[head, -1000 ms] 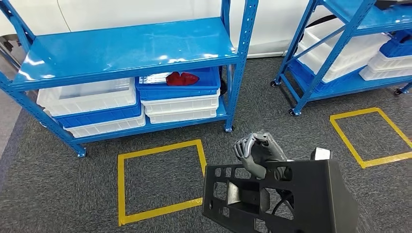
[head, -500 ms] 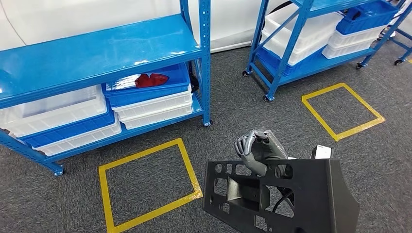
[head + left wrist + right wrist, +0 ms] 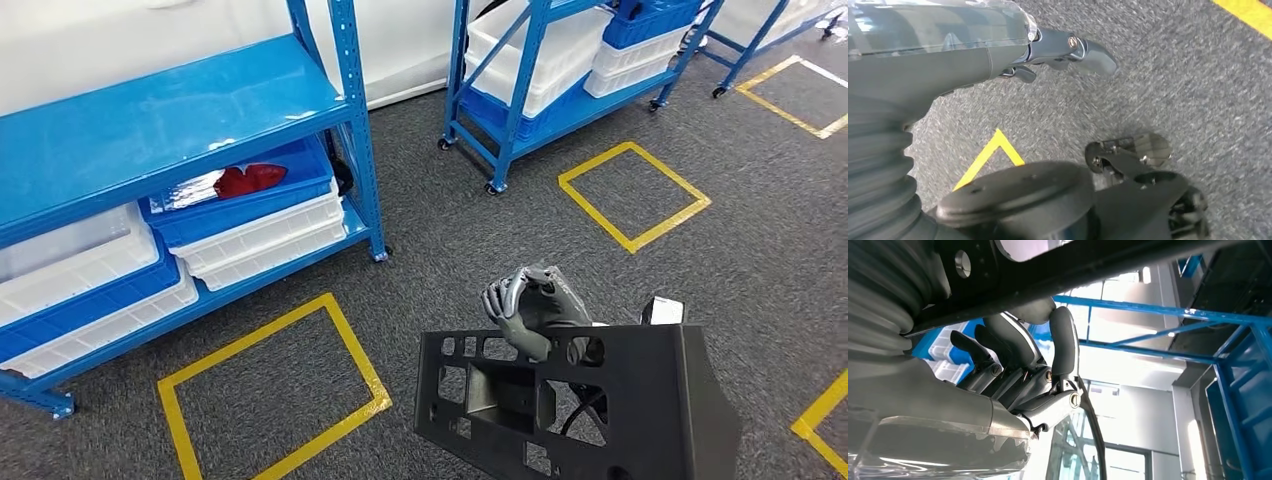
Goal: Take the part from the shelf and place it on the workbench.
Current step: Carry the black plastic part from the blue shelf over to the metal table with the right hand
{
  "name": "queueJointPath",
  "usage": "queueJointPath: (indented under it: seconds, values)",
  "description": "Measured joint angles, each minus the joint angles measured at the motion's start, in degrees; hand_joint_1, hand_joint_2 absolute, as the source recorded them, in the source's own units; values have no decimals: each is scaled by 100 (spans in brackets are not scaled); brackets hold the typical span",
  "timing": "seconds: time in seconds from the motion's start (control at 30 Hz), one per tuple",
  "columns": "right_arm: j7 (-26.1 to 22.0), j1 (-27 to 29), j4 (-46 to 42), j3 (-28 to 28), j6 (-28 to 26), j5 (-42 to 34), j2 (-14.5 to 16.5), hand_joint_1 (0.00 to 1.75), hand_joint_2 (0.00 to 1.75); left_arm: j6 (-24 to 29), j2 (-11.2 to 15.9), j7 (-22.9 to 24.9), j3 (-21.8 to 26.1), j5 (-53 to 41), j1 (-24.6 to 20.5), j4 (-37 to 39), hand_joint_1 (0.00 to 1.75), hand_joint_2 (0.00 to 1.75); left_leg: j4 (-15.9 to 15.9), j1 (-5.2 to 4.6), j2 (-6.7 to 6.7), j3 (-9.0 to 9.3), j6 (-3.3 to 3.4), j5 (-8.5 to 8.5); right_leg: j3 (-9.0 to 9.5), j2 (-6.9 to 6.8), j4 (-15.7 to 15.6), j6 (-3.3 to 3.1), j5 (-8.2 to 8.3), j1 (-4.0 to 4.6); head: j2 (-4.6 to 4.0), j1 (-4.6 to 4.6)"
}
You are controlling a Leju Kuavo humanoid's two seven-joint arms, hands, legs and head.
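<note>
Part in hand, robot turning away from the shelf toward the workbench.

On the left, the blue shelf (image 3: 170, 110) with its stacked bins (image 3: 255, 215) and a red item (image 3: 248, 180) in the top bin has slid leftward across the head view over the last second, and a third rack (image 3: 540, 75) and more yellow floor squares (image 3: 632, 195) have come in on the right: the camera is swinging, not the things. The left hand (image 3: 1068, 50) hangs by the robot's side over grey carpet (image 3: 1173, 75), fingers loose and holding nothing. Further right, the right hand (image 3: 535, 305) keeps its fingers curled over the upper edge of the black perforated part (image 3: 600, 405), carried low in front of the body. The pick looks done; no workbench is visible, so carrying and placing remain.
</note>
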Motion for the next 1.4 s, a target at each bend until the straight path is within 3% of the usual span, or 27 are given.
queueJointPath:
  seconds: [0.03,0.1,0.17,0.2,0.23,0.3,0.37,0.47,0.53,0.6,0.63,0.67,0.7,0.73,0.77,0.83,0.9,0.97,1.03,1.1,1.17,1.2,1.23,1.27,1.33,1.4]
  values:
    - [-11,-8,3,-12,-1,3,7,175,175,1,-4,-3,1,-4,-4,0,0,175,-42,13,81,13,33,28,-91,-159,180,14,-113,15,0,1]
    - [-26,-18,15,-27,-2,8,23,175,175,1,-9,-7,2,-7,0,-1,0,175,-68,0,250,16,66,45,-427,-461,894,33,-481,15,0,1]
    - [-30,-6,37,-28,-2,9,33,175,175,1,-9,-5,2,-7,14,-1,0,175,-59,-13,422,7,67,39,-702,-536,1503,67,-687,-9,0,1]
    - [-31,1,47,-29,-2,9,33,175,175,1,-9,-5,2,-7,16,-1,0,175,-52,-15,500,3,61,34,-685,-554,1509,79,-637,-20,0,0]
    - [-31,5,54,-31,-2,9,33,175,175,1,-10,-5,2,-7,13,-1,0,175,-42,-15,574,3,50,24,-534,-589,1262,83,-494,-27,0,1]
    - [-32,1,58,-34,-2,9,33,175,175,1,-15,-5,2,-7,0,-1,0,175,-13,-30,697,9,9,-12,-48,-787,440,60,-188,-10,0,-1]
    - [-38,-4,59,-38,-2,8,33,175,175,1,-20,-6,2,-7,-10,-1,0,175,12,-58,782,21,-51,-49,213,-927,-37,-9,-87,26,0,-1]
    - [-41,2,60,-53,-2,11,33,175,175,2,-23,-11,2,-7,-24,-1,0,175,17,-58,862,55,-155,-88,203,-800,-94,-122,-84,47,0,-1]
    - [-44,-3,58,-67,-2,15,27,175,175,3,-23,-20,2,-7,-26,-1,0,175,246,-33,670,-25,-213,-277,207,-695,-132,-199,-52,24,0,-1]
    - [-45,-6,59,-69,-2,18,19,175,175,2,-24,-28,3,-4,-19,-1,0,175,922,-17,428,-322,-240,-662,203,-589,-144,-248,-36,18,0,-1]
    - [-44,0,61,-68,-1,19,16,175,175,2,-25,-32,5,-3,-21,-1,0,175,1320,-14,385,-505,-244,-832,197,-530,-141,-259,-33,26,0,-1]
    - [-44,6,64,-68,-1,23,16,175,175,1,-24,-36,7,-2,-25,-1,0,175,1605,-15,367,-641,-245,-910,194,-463,-136,-263,-32,33,0,-1]
    - [-44,10,68,-68,0,32,16,175,175,-1,-22,-38,8,-2,-29,-1,0,175,1688,-15,360,-688,-240,-869,194,-390,-129,-264,-31,38,0,-1]
    - [-44,11,72,-68,0,44,16,175,175,-3,-20,-39,9,-4,-31,-1,0,175,1532,-14,348,-626,-228,-715,196,-314,-121,-262,-32,40,0,-1]
    - [-45,10,74,-68,-1,58,15,175,175,-7,-18,-38,9,-4,-28,-1,0,175,1182,-14,307,-476,-209,-484,199,-235,-110,-257,-34,40,0,-1]
    - [-45,-2,78,-68,-1,78,14,175,175,-17,-14,-39,10,-5,-15,-1,0,175,420,-2,64,-157,-160,-148,185,-89,-82,-225,-34,38,0,-1]
    - [-45,-20,81,-67,-2,89,14,175,175,-29,-14,-40,10,-7,-16,-1,0,175,101,-5,-104,-30,-121,-86,136,34,-70,-154,-11,20,0,-1]
    - [-44,-23,83,-68,-4,96,15,175,175,-38,-19,-40,11,-11,-23,-1,0,175,54,-6,-20,-13,-69,-67,96,129,-92,-70,26,3,0,-1]
    - [-46,-19,82,-78,-9,99,32,175,175,-40,-23,-42,12,-19,-29,-1,0,175,-25,12,114,15,13,-14,13,-57,51,-23,-74,21,0,0]
    - [-50,-11,82,-87,-15,102,59,175,175,-40,-23,-44,13,-27,-24,-1,0,175,-68,3,265,31,65,10,-268,-391,649,-1,-405,29,0,1]
    - [-50,19,83,-90,-17,105,74,175,175,-40,-22,-44,13,-36,-6,-1,0,175,-62,-20,418,28,77,0,-600,-521,1356,27,-685,6,0,0]
    - [-50,37,83,-90,-17,107,76,175,175,-40,-23,-44,13,-40,-1,-1,0,175,-54,-26,493,27,75,-10,-656,-543,1487,38,-689,-5,0,0]
    - [-49,48,83,-90,-17,108,77,175,175,-40,-23,-44,13,-44,-1,-1,0,175,-43,-29,567,30,66,-25,-588,-569,1381,45,-587,-14,0,-1]
    - [-49,54,82,-91,-17,109,77,175,175,-41,-25,-44,13,-44,-4,-1,0,175,-30,-29,636,39,51,-46,-407,-621,1064,45,-412,-18,0,-1]
    - [-49,50,77,-94,-17,110,77,175,175,-41,-26,-45,13,-44,-13,-1,0,175,3,-51,749,65,1,-99,17,-877,289,10,-153,7,0,-1]
    - [-51,45,74,-98,-17,110,76,175,175,-40,-25,-45,13,-43,-20,-1,0,175,20,-87,844,87,-58,-142,176,-1014,-29,-63,-119,52,0,-1]
